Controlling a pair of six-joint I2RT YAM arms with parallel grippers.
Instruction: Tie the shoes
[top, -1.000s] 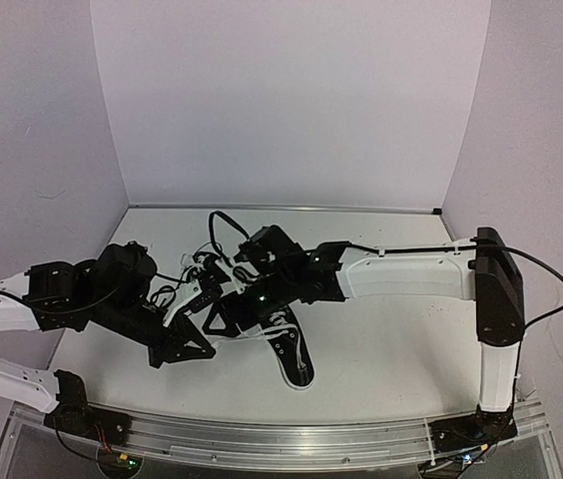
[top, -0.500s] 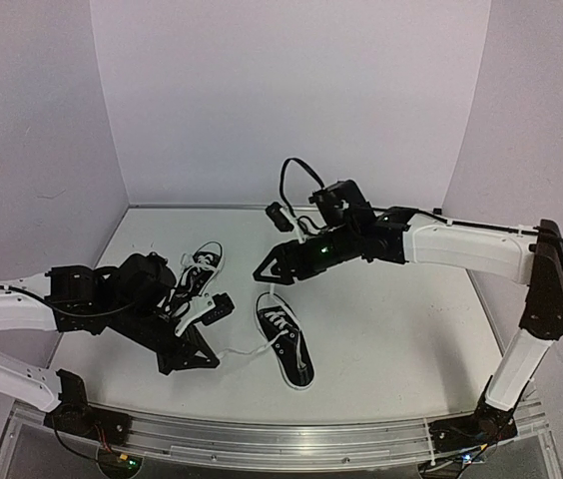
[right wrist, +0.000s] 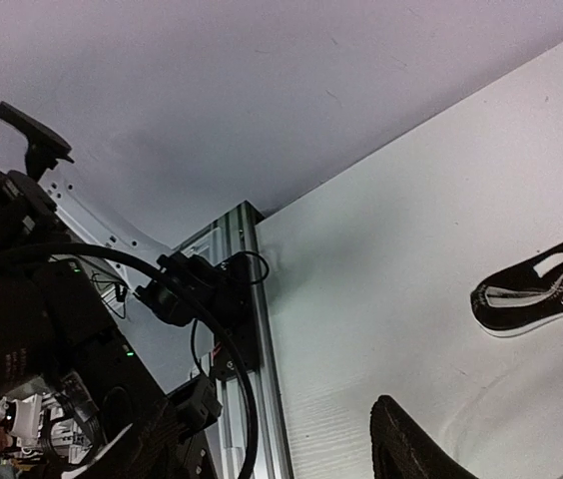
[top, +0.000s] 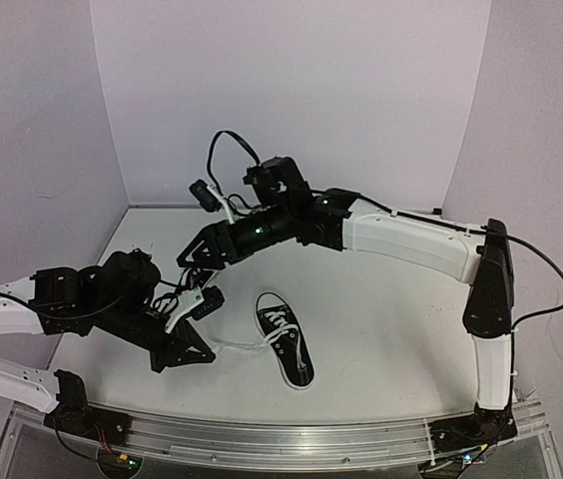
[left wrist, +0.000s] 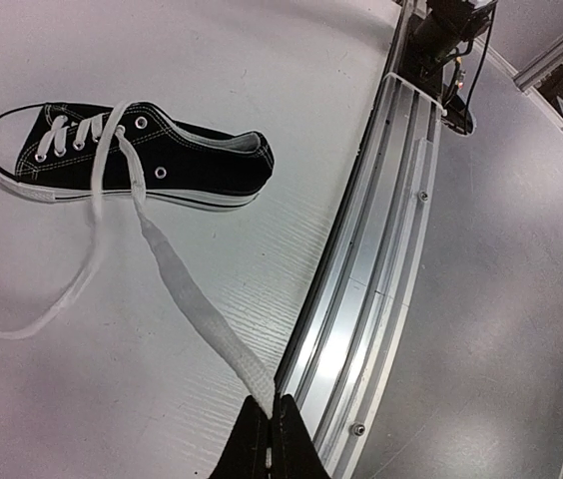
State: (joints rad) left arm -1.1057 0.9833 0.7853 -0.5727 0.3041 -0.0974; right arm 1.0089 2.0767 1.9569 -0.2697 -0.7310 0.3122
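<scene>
The left gripper [left wrist: 269,419] had its jaws pressed together on a white lace [left wrist: 187,299], close to the front rail [left wrist: 361,289]. In the wrist view the lace ran toward eleven o'clock to the near shoe [left wrist: 152,160], which lay on the table [left wrist: 212,60] with its toe at nine o'clock. In the top view the right gripper [top: 190,259], fingers spread and empty, hovered at twelve o'clock from the left one.
</scene>
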